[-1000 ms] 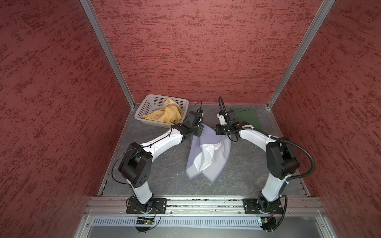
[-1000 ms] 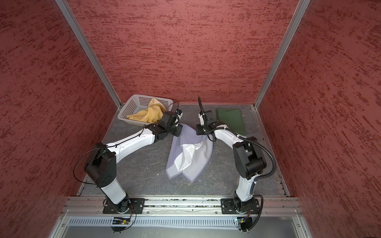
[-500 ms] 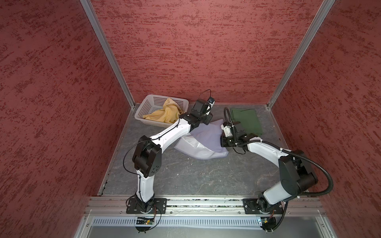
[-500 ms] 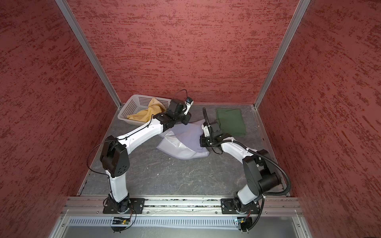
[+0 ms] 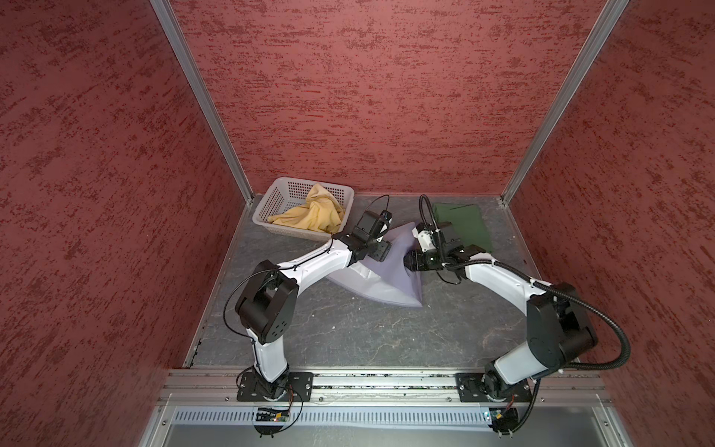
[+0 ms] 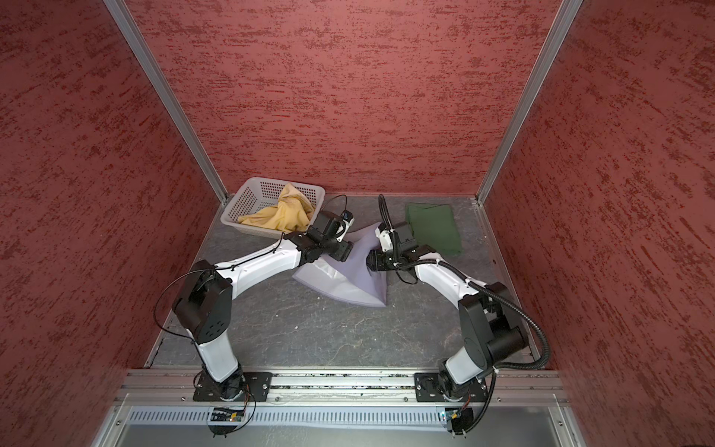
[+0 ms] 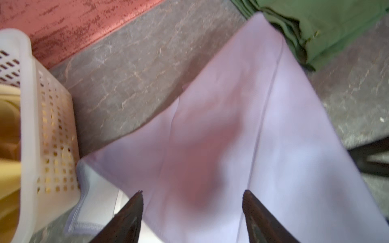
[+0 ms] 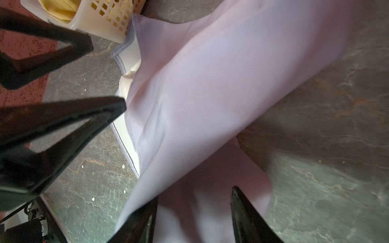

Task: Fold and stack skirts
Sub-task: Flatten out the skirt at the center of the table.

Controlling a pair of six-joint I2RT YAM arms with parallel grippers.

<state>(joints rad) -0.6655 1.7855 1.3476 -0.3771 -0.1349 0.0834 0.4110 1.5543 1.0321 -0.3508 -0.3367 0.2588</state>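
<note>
The pale lavender skirt point(image 5: 383, 271) point(image 6: 352, 278) lies loosely folded on the table between my two arms, one corner reaching towards the dark green skirt. In the left wrist view my left gripper point(image 7: 193, 191) point(image 5: 381, 250) stands open just above the lavender skirt point(image 7: 231, 126). My right gripper point(image 8: 194, 194) point(image 5: 410, 265) is open too, over the skirt's point(image 8: 210, 84) other edge, and cloth shows between its jaws. The dark green skirt point(image 5: 464, 226) point(image 7: 326, 25) lies folded flat at the back right. The mustard yellow skirt point(image 5: 313, 213) is crumpled in the basket.
A white perforated basket point(image 5: 271, 201) point(image 6: 240, 205) point(image 7: 31, 126) stands at the back left, close to the left gripper. Red walls enclose the grey table point(image 5: 387, 333) on three sides. Both arm bases sit on the front rail.
Both grippers, shut on the lavender skirt a second ago, have since opened. The skirt now lies spread on the table.
</note>
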